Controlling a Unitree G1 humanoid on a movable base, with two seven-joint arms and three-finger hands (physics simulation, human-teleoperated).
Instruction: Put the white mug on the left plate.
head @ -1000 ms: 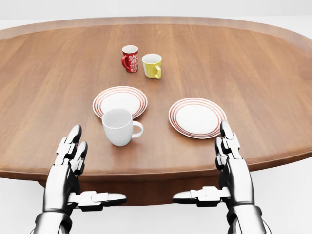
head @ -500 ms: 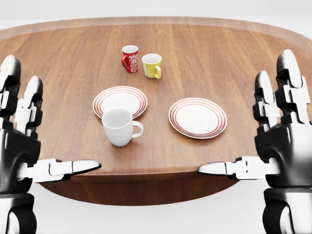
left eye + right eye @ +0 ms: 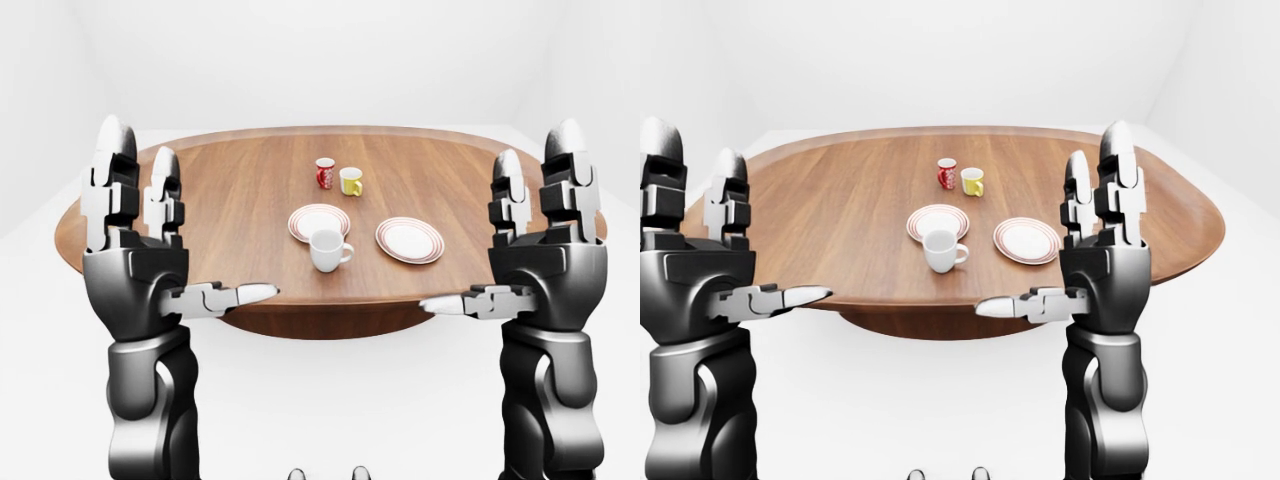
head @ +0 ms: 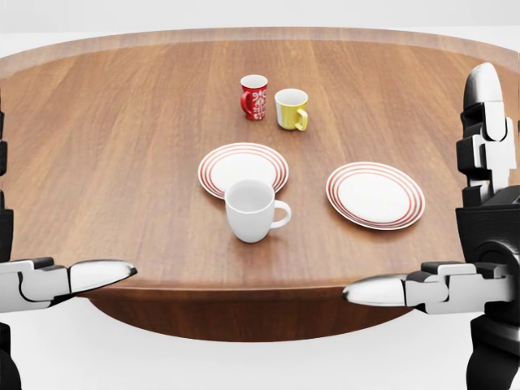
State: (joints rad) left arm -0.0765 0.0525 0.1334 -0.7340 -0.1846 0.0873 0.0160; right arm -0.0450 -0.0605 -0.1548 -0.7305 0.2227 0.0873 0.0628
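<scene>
The white mug (image 4: 252, 210) stands upright on the wooden table (image 4: 122, 146), handle to the right. In the head view it sits just below the near rim of the left red-ringed plate (image 4: 243, 169), which holds nothing. Whether mug and plate touch I cannot tell. My left hand (image 3: 165, 235) is raised at the left of the left-eye view, fingers upright and thumb out, open, short of the table's near edge. My right hand (image 3: 503, 222) mirrors it at the right, also open. Neither hand touches anything.
A second red-ringed plate (image 4: 375, 195) lies to the right of the mug. A red patterned mug (image 4: 253, 97) and a yellow mug (image 4: 291, 109) stand side by side above the left plate. White floor and walls surround the table.
Both hands rose from the table's near edge and spread to the sides, staying open. The whole picture has since shifted right, so the camera moved; the table's things kept their places.
</scene>
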